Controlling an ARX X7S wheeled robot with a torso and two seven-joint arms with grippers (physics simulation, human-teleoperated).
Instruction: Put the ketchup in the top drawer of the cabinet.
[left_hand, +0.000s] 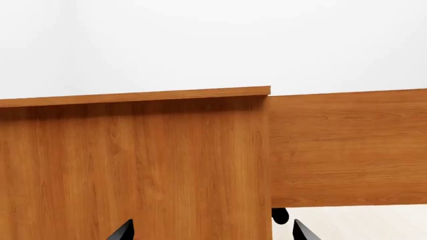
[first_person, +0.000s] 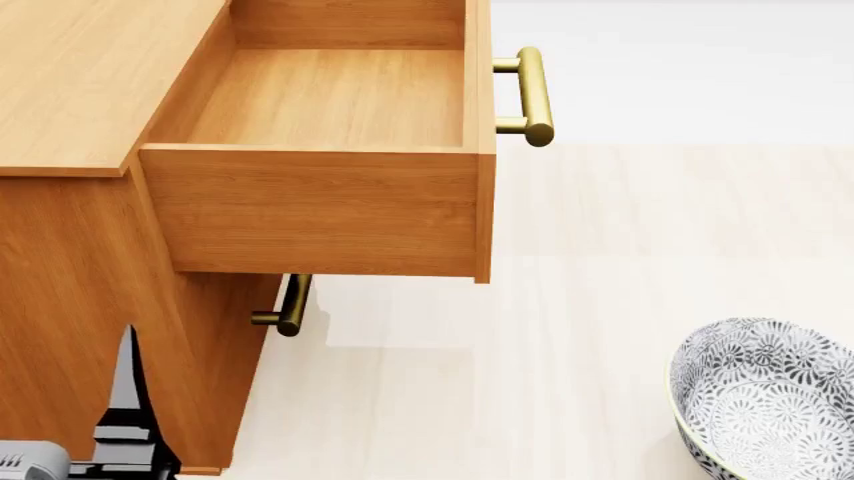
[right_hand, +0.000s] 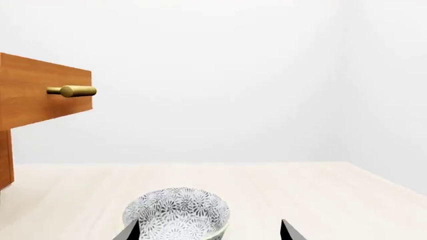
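Note:
The ketchup is out of view in every frame. The cabinet (first_person: 80, 90) stands at the left of the head view, with its top drawer (first_person: 327, 95) pulled out and nothing in it; the brass handle (first_person: 534, 95) is on the drawer's front. My left gripper (left_hand: 213, 231) is open, fingertips wide apart, facing the cabinet's wooden side (left_hand: 133, 165) with the drawer's side (left_hand: 347, 150) beside it. My right gripper (right_hand: 209, 231) is open too, low over the floor, with only the patterned bowl (right_hand: 177, 215) ahead of it. The drawer's handle (right_hand: 72, 91) shows high up in the right wrist view.
A grey-white patterned bowl (first_person: 767, 400) sits on the pale floor at the lower right of the head view. The lower drawer's brass handle (first_person: 291, 305) sticks out under the open drawer. Part of my left arm (first_person: 127, 430) shows beside the cabinet's front corner.

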